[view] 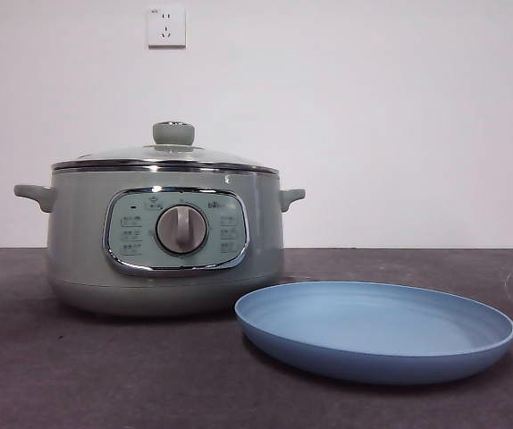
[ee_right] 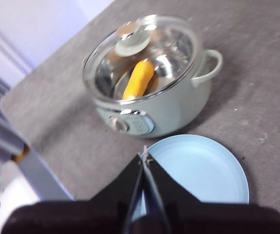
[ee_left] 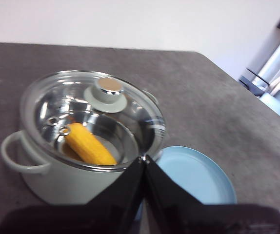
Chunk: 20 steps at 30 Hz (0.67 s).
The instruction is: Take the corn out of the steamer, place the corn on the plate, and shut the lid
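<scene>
The sage-green steamer [view: 163,241] stands on the table with its glass lid [view: 167,154] closed on top. Through the lid the yellow corn [ee_left: 89,145] lies inside the pot; it also shows in the right wrist view [ee_right: 138,79]. The light-blue plate [view: 377,329] lies empty on the table to the right of the steamer and nearer the front. My left gripper [ee_left: 144,158] is shut and empty, high above the steamer's side. My right gripper [ee_right: 144,157] is shut and empty, high above the plate's edge. Neither arm shows in the front view.
The dark grey table [view: 42,375] ends at an edge behind the steamer [ee_left: 198,52]. A white wall with a socket [view: 166,26] stands behind. Furniture [ee_left: 276,73] stands off the table's left and right ends.
</scene>
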Tool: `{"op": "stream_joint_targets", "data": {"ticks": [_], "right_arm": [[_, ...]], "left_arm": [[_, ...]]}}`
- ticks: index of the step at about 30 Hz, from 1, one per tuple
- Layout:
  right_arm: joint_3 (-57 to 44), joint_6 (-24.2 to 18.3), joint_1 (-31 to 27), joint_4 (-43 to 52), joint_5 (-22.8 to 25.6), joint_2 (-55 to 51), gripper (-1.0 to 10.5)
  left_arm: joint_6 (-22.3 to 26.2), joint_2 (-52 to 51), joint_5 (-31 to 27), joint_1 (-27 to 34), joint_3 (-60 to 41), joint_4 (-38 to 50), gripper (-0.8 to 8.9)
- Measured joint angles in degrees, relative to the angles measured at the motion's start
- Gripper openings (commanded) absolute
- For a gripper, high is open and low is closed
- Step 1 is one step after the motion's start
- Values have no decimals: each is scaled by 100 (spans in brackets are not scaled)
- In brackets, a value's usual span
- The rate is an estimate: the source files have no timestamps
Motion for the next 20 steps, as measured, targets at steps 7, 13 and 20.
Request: {"op": "stream_joint_targets", "data": {"ticks": [7,13,20], "right_arm": [[177,-387,293,-236,7,186,7],[177,-415,295,-234,11,186,315],[177,-402,295,-234,13,186,603]], "left_arm": [[129,188,105,0,243,-151,-3],[136,188,105,0,243,-149,368],[138,188,107,0,243,-146,523]]}}
